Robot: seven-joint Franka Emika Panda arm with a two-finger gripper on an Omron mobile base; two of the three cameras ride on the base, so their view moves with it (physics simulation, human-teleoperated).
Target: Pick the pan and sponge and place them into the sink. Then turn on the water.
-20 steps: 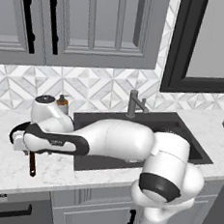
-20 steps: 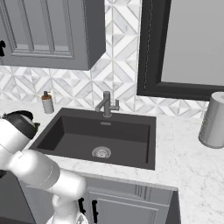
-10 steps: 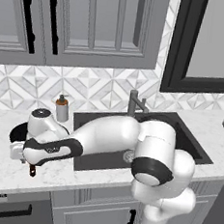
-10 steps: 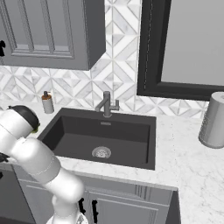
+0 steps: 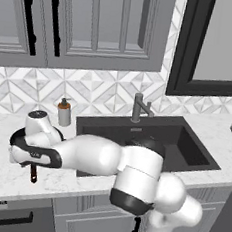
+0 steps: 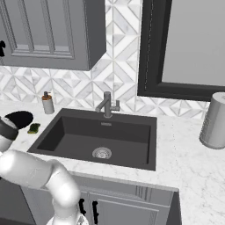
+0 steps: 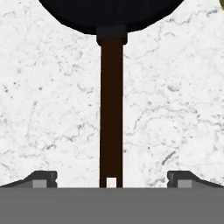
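The black pan (image 6: 18, 118) lies on the counter left of the sink (image 6: 66, 132), mostly hidden behind my arm in the left base view. Its brown handle (image 7: 111, 109) runs straight down the hand view from the pan's round body (image 7: 109, 13). My gripper (image 7: 112, 178) is open just above the handle's end, one fingertip (image 7: 43, 178) on each side, touching nothing. In the left base view, the handle's tip (image 5: 33, 173) sticks out below my hand. The yellow-green sponge (image 6: 34, 128) rests between pan and sink. No blue water is in view at the faucet (image 6: 107, 104).
A grey soap dispenser (image 5: 64, 113) stands at the back wall left of the sink. A round silver drain (image 6: 102, 153) sits in the basin floor. A grey canister (image 6: 215, 121) stands on the right counter. Upper cabinets (image 5: 91, 25) hang above.
My arm has swung left and toward the counter's front, and the hand has come down over the pan's handle. Pan and sponge have not moved.
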